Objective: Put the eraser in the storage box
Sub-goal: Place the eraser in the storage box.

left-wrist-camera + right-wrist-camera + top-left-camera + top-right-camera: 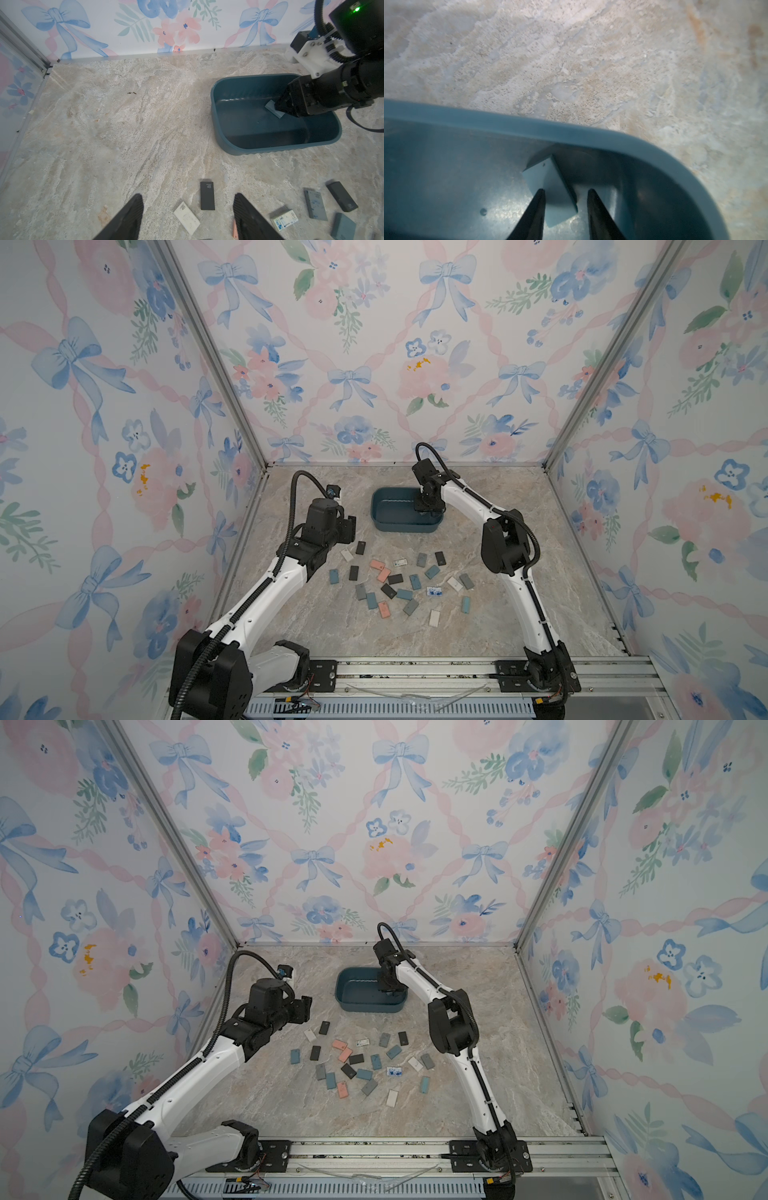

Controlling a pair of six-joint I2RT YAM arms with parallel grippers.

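Observation:
The dark teal storage box (399, 529) (365, 1009) stands at the back middle of the marble table. My right gripper (565, 192) (428, 510) reaches down inside it near one corner. A pale blue eraser (537, 176) (270, 106) sits tilted between its fingers, low over the box floor. The jaws stand apart, and a gap shows between the eraser and one finger. My left gripper (188, 196) (350, 528) hovers open and empty over the table to the left of the box.
Several erasers (399, 585) in black, grey, teal, pink and white lie scattered in front of the box. A black one (207, 195) and a white one (187, 217) lie under my left gripper. Wallpapered walls close in three sides.

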